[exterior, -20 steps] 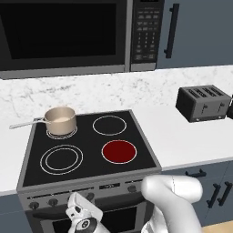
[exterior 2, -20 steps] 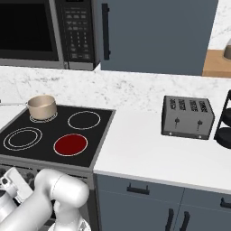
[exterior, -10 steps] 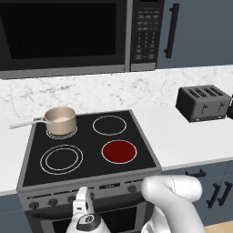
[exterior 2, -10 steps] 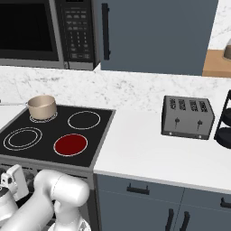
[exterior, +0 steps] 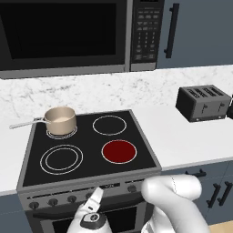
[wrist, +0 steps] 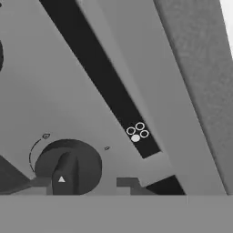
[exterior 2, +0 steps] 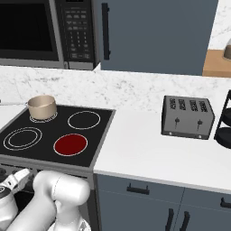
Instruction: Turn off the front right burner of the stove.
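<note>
Right now the front right burner (exterior: 119, 151), a medium round zone with a single thin white ring, glows deep red on the black glass-top stove (exterior: 88, 170), so the task is not yet done. The zone sits at the near right of the cooktop, beside the larger double-ringed zone (exterior: 61, 159) and in front of a plain ringed zone; a small tan saucepan with a long handle (exterior: 59, 120) stands on the back left zone. Below the glass runs the grey steel front panel with its row of small dark round knobs (exterior: 72, 199), and the robot's white hand (exterior: 96, 199) is raised against that panel, just below the glowing zone and a little to its left. In the hand view, a dark round knob with a raised grip bar and a white triangle mark (wrist: 68, 166) lies directly ahead, close between the two dark fingertips (wrist: 127, 183), which stand apart on either side of it and do not look clamped on it; whether either tip is touching the knob I cannot tell. A small diagram of four circles (wrist: 137, 132) with one filled white sits on the black strip just beyond the knob. The knob's grip bar runs roughly along the hand's line of reach, so I judge the coming move calls for a short push forward, a close, then a twist. A dark toaster (exterior: 203, 102) stands well apart on the white counter (exterior: 182, 136).
</note>
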Available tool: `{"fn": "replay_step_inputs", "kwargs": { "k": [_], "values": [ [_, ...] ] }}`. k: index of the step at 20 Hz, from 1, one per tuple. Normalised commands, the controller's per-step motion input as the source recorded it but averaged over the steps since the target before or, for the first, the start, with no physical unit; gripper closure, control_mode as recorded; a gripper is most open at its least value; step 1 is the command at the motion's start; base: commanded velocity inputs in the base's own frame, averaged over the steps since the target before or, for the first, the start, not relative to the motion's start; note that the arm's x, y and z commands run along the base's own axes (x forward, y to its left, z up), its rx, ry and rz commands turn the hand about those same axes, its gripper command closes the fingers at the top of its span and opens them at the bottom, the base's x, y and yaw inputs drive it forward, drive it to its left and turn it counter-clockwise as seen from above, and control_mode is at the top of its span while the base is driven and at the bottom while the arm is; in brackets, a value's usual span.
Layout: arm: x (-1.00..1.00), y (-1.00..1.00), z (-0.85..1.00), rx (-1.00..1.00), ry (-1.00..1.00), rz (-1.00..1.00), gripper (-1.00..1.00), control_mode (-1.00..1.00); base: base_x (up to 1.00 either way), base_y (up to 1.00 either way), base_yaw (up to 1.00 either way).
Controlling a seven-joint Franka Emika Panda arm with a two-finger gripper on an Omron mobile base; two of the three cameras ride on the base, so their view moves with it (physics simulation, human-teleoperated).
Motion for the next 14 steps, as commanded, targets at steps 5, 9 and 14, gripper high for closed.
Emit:
{"fn": "replay_step_inputs", "kwargs": {
  "k": [5,9,14],
  "values": [
    [-0.08,-0.37,0.1,0.85,-0.32,-0.24,1.0,-1.0,0.0,0.0,0.0],
    [-0.08,-0.38,0.05,0.88,-0.32,-0.25,1.0,-1.0,0.0,0.0,0.0],
    [-0.01,-0.36,0.11,0.86,-0.32,-0.25,1.0,-1.0,0.0,0.0,0.0]
  ]
}}
